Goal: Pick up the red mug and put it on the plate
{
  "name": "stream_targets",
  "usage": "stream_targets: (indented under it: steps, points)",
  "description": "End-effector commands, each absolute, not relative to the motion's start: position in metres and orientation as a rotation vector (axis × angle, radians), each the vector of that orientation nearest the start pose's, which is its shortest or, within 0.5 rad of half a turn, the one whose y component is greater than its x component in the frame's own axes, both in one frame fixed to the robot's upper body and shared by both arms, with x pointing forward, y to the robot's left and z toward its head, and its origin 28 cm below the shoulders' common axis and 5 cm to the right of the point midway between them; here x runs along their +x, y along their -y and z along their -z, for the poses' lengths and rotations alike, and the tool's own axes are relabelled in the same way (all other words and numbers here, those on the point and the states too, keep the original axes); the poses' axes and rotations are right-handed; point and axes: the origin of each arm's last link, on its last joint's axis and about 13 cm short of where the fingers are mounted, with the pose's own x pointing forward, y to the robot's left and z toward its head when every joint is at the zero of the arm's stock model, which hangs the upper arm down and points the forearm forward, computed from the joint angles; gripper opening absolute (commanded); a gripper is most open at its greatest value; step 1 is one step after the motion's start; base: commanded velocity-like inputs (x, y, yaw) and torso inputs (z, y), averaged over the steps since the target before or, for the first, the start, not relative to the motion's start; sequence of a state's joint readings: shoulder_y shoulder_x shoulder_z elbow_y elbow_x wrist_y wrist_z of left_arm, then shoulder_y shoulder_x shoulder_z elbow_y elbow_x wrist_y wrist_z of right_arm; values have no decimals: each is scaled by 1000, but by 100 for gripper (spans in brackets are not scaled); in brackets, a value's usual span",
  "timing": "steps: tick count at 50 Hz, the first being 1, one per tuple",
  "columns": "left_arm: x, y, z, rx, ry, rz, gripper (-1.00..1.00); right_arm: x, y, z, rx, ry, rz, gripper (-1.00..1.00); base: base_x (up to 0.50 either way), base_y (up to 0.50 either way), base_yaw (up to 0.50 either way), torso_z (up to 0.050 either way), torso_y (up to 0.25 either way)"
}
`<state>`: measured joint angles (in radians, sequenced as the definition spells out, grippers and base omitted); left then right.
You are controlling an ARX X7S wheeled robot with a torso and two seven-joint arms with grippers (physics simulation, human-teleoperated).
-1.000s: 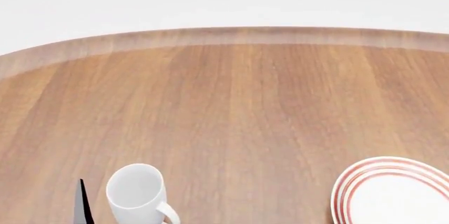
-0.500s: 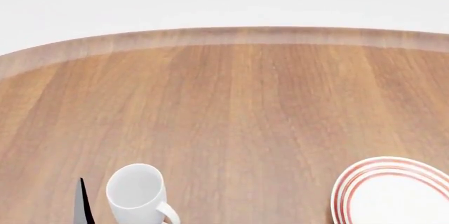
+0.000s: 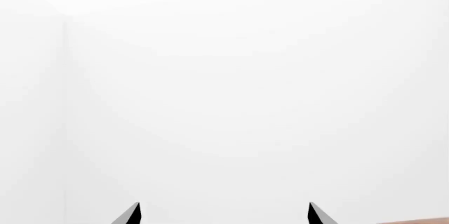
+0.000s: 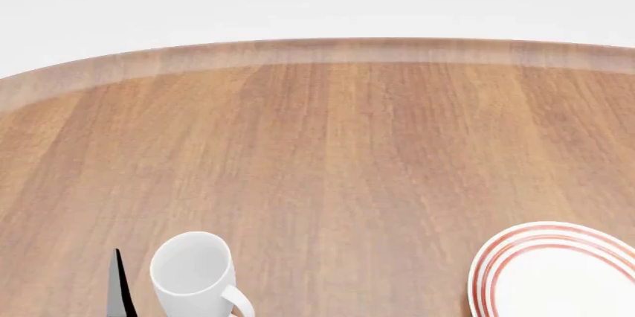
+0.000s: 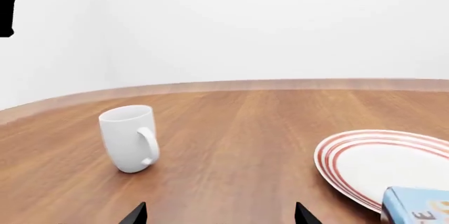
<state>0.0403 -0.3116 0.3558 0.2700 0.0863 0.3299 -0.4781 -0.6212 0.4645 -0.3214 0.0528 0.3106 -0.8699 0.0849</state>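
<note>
1. Our right gripper (image 5: 221,214) shows spread tips holding nothing; our left gripper (image 3: 224,214) likewise, facing white wall.
2. The white mug (image 5: 129,137) stands upright, visibly empty; the plate (image 5: 382,163) lies well apart.
3. The wooden table (image 4: 337,161) meets white walls.
4. Only the right wrist view shows a blue box (image 5: 415,207); we see no red mug.
</note>
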Motion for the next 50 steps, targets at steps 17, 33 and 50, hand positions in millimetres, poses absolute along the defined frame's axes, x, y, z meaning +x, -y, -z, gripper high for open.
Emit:
stream_targets:
  steps: [17, 33, 50]
  points:
    - [190, -192, -72, 141, 553, -20, 100, 16, 151, 38, 112, 52, -268, 100, 0, 0, 0, 0, 0]
    - [187, -194, -72, 138, 555, -23, 100, 8, 147, 36, 106, 18, -277, 100, 0, 0, 0, 0, 0]
    - [184, -194, -73, 138, 559, -21, 100, 2, 149, 41, 113, -1, -269, 100, 0, 0, 0, 0, 0]
